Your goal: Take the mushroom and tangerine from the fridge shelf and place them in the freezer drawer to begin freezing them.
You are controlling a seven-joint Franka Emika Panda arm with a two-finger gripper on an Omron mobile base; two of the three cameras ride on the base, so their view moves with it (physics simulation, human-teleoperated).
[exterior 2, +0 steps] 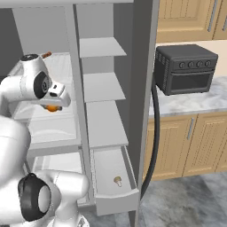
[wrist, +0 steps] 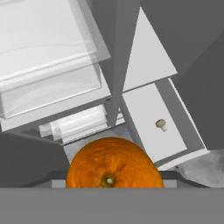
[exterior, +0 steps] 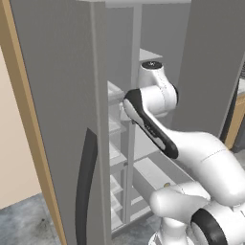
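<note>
**A:** Where's the hand [exterior 2: 52,105] at right now?

**B:** Up in the left half of the open fridge, and it's got the tangerine [wrist: 114,162]. In the hand view the fruit sits right at the bottom, pressed up close to the camera. In the right base view you just catch an orange sliver poking out under the wrist. Fingers are hidden behind the fruit, so I can't say how wide they are, but they look closed around it.

**A:** And the mushroom?

**B:** Already lying in the freezer drawer [exterior 2: 116,201]. Tiny tan thing [exterior 2: 117,180] on the pale floor of the drawer, roughly mid-way along, touching no wall. The hand view shows it too [wrist: 161,124], above and right of the tangerine.

**A:** Drawer's open?

**B:** Yep, pulled out at the bottom of the right column, under the flat shelves [exterior 2: 103,86]. Past the fridge door, there's a dark toaster oven [exterior 2: 186,68] on the bench [exterior 2: 195,101].
</note>
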